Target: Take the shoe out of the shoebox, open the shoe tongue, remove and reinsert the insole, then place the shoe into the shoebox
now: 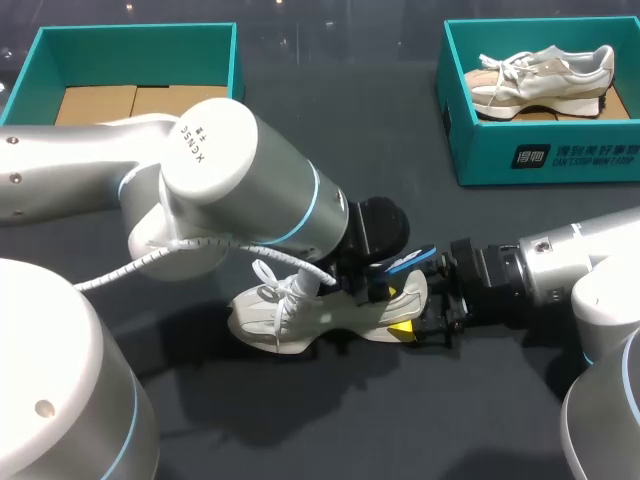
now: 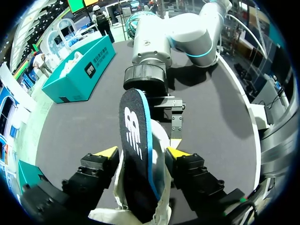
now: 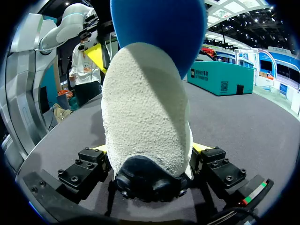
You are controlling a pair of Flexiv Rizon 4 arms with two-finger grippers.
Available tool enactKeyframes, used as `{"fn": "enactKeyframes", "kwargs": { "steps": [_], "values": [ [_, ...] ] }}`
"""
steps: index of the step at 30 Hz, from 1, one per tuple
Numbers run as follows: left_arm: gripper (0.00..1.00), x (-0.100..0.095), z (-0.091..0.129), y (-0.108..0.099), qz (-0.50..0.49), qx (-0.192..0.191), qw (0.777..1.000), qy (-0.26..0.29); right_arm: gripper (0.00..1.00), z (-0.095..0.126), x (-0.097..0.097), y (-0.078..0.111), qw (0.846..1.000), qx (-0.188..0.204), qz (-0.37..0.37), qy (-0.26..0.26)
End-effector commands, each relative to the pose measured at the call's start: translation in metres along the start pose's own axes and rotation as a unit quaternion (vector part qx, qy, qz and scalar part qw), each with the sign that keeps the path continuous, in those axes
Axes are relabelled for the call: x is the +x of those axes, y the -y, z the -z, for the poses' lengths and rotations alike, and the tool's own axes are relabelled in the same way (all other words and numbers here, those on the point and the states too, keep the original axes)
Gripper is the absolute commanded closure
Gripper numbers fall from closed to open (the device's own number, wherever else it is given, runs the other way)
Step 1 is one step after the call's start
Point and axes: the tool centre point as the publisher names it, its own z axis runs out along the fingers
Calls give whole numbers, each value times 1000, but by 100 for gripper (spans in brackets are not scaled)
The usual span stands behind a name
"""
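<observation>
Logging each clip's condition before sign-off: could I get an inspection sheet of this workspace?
Surface: dark table.
Job's things: shoe mid-table between both tools, insole sticking out of it; left shoebox holds only cardboard; right shoebox holds a second shoe.
Clutter: nothing seen.
Tools: right tool shut on the shoe's heel; left tool at the insole, grip unclear.
Cables: white coiled cable along the left arm.
Surroundings: nothing seen reaching over the table.
</observation>
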Motion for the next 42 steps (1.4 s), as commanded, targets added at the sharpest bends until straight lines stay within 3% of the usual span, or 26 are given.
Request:
{"fn": "enactKeyframes", "kwargs": {
  "steps": [1,16,23,25,34,42],
  "values": [
    [38,-3,-11,1,1,3,1000,-5,100,0,1,-1,1000,2,0,1],
    [44,3,-22,3,-8,24,1000,0,100,0,1,-1,1000,2,0,1],
    [79,-2,-28,2,6,28,1000,4,100,0,1,-1,1000,2,0,1],
    [100,-4,-29,2,11,29,1000,5,100,0,1,-1,1000,2,0,1],
    [100,-9,-11,9,25,38,999,-16,100,0,1,-1,1000,2,0,1],
    [100,-1,21,36,21,35,996,-81,100,0,1,-1,1000,2,0,1]
  ]
}}
